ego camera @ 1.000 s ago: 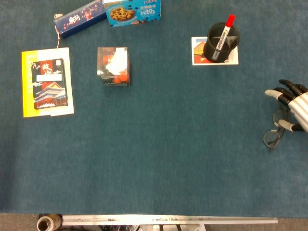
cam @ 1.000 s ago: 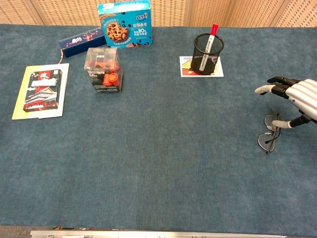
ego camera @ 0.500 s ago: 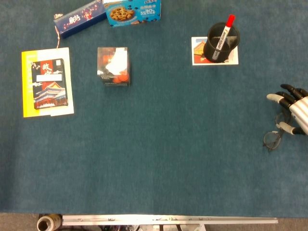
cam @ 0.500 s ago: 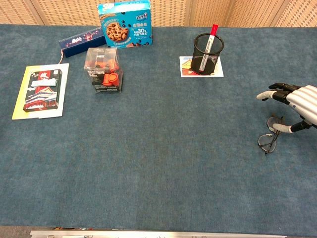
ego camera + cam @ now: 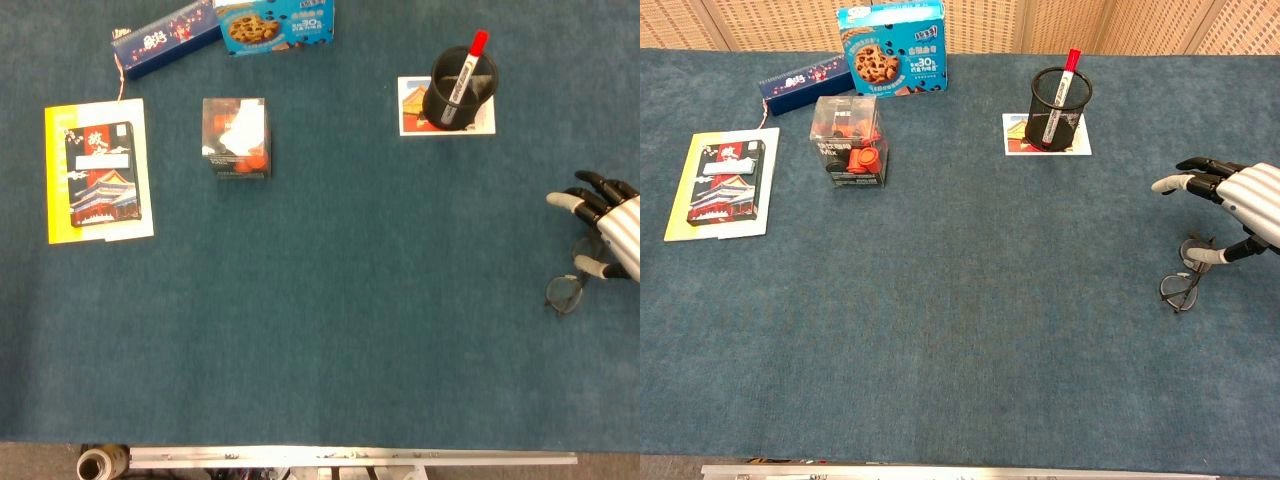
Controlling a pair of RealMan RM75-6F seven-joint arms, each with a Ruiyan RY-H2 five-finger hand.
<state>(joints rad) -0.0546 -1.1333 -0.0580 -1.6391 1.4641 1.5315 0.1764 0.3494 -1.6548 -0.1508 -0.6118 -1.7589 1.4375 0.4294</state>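
Note:
My right hand [image 5: 606, 228] [image 5: 1236, 205] reaches in from the right edge of the blue table, fingers spread and pointing left, nothing gripped. Just below it lies a pair of dark wire-framed glasses [image 5: 566, 292] [image 5: 1181, 285] on the cloth. The thumb [image 5: 1207, 257] hangs right over the frame; whether it touches is unclear. Part of the glasses is hidden under the hand. My left hand appears in neither view.
A black mesh pen cup [image 5: 460, 90] with a red-capped marker stands on a picture card at the back right. A clear box of orange parts [image 5: 236, 137], a cookie box [image 5: 277, 24], a long dark blue box [image 5: 165, 38] and a booklet [image 5: 98, 172] lie to the left.
The right hand drew slightly toward the right edge, then came back a little left. The glasses have barely shifted under it.

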